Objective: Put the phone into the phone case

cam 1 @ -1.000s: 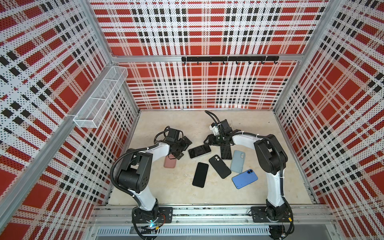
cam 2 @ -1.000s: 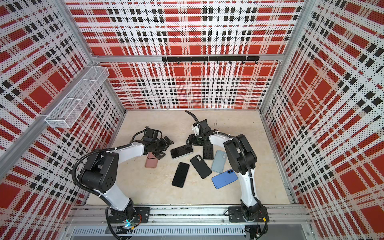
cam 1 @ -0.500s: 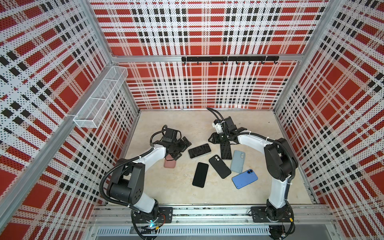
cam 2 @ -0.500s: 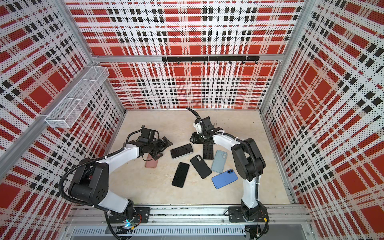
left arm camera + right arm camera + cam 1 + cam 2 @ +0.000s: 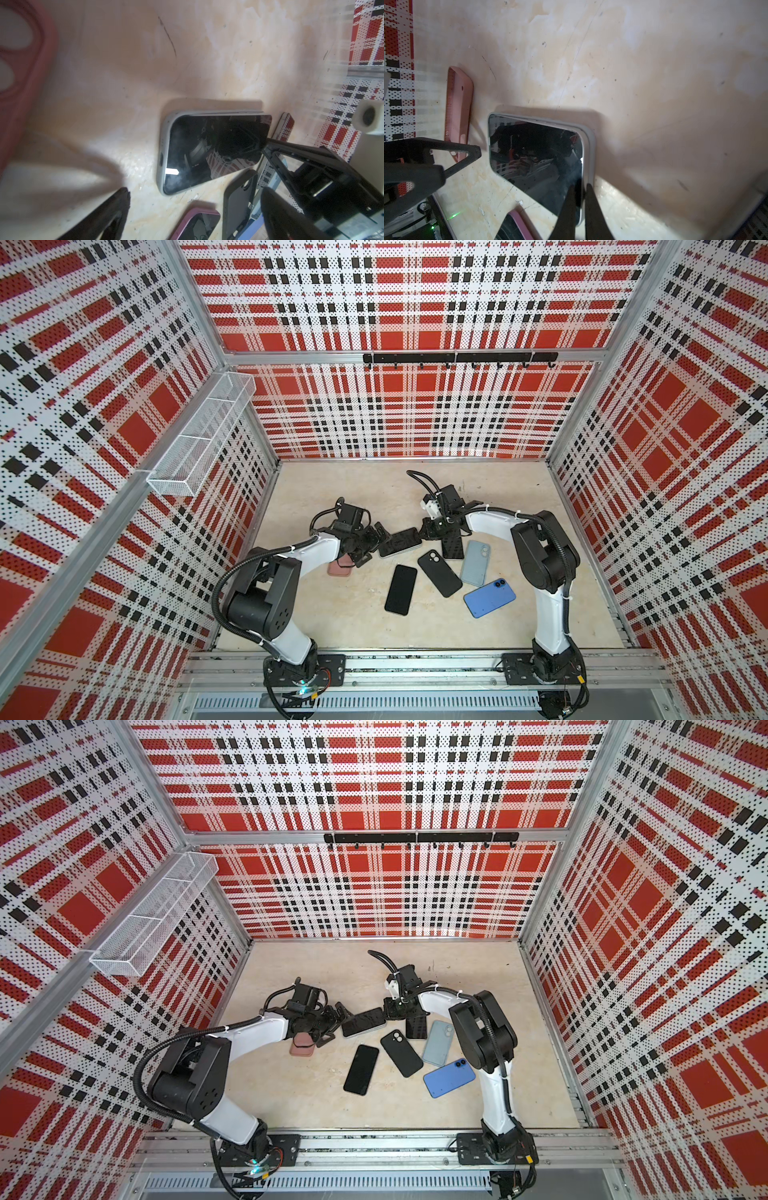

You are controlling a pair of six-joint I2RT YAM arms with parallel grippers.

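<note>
Right tool (image 5: 580, 186) closed at the phone in the pale grey rubbery case (image 5: 589, 149), perhaps pinching its rim. Left tool (image 5: 374, 544) open, beside it.

Your beige table (image 5: 353, 497) carries a cased phone (image 5: 400, 542) at centre, a pink case (image 5: 340, 569) left of it, then a black phone (image 5: 401, 590), black case (image 5: 439, 573), grey case (image 5: 476, 558) and blue phone (image 5: 489, 597) toward the front.
</note>
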